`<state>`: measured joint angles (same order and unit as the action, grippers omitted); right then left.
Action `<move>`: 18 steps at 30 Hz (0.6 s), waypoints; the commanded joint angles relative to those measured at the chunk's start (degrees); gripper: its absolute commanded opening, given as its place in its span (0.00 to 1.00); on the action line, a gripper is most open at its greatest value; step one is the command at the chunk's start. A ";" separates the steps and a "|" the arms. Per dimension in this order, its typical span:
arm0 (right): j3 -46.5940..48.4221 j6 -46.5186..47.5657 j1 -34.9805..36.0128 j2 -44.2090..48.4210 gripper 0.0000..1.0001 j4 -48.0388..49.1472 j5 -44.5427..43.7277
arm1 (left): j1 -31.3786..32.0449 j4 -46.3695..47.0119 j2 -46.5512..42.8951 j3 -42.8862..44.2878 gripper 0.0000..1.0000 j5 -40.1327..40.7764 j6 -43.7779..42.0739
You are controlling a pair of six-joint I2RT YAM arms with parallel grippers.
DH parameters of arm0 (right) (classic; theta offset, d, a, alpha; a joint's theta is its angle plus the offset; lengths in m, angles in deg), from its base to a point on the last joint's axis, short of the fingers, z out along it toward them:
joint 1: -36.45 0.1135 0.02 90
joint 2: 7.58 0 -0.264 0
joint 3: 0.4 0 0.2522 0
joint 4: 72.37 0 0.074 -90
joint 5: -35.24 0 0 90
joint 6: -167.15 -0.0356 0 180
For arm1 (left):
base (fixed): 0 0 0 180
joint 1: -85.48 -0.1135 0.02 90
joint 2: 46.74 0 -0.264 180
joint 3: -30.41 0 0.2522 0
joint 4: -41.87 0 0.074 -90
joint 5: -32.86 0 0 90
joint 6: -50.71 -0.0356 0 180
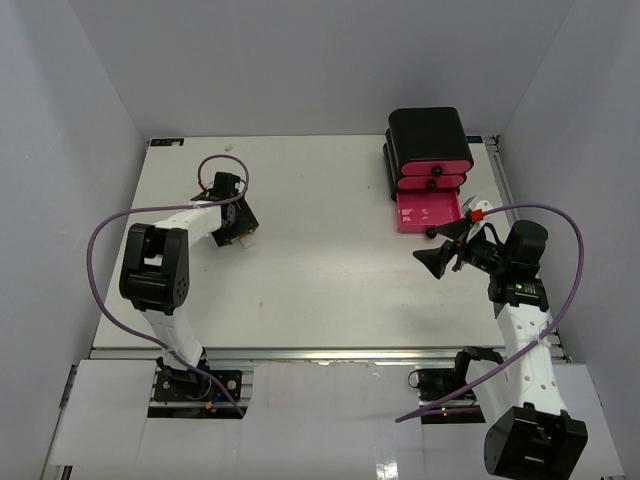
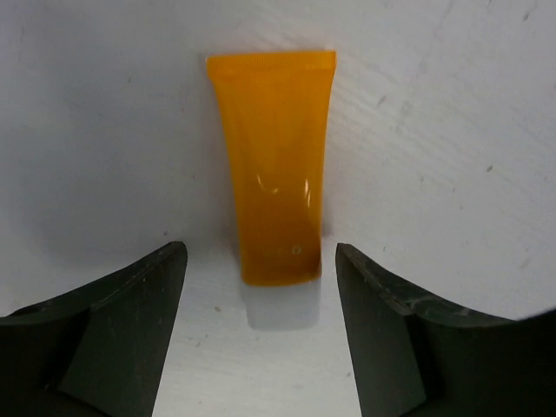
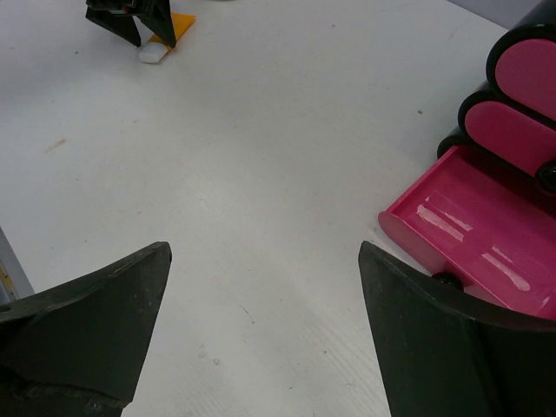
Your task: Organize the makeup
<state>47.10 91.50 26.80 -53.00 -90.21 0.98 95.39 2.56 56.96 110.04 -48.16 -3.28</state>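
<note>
Left hand (image 2: 261, 250): seen closest in the left wrist view, with two dark fingers (image 2: 130, 321) spread wide at the bottom of the frame and nothing gripped.
Orange tube (image 2: 274, 165): laid flat on the white tabletop (image 2: 452, 130) at the centre of that frame, just beyond the fingertips and touched by neither; the crimped end is turned toward the top edge.
White cap (image 2: 282, 308): pointed at the bottom edge, in the gap between the fingers.
Right hand (image 3: 263, 249): held open, nothing gripped; found right of centre in the top view, near the drawer.
Pink drawer (image 3: 469, 230): pulled out at the foot of the black box (image 1: 428, 135), upper right of the top view; the two drawers above are shut.
Tube and box: set well apart, left against right.
</note>
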 commanded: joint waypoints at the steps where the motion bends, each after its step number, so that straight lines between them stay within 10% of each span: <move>1: 0.80 0.45 -0.27 1.46 0.95 1.69 1.50 | -0.07 -3.15 2.51 4.34 0.73 3.22 0.61; 7: 0.80 0.24 -0.34 2.25 0.95 1.70 0.79 | 0.09 -6.38 5.64 5.86 0.69 6.11 -1.40; 18: 0.55 -0.68 -0.36 1.78 0.93 1.70 0.18 | 0.98 -3.36 -1.22 2.17 0.32 0.01 -3.24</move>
<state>47.10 91.32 26.72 -51.28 -90.21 0.92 95.70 -1.18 60.62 114.76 -43.68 -5.38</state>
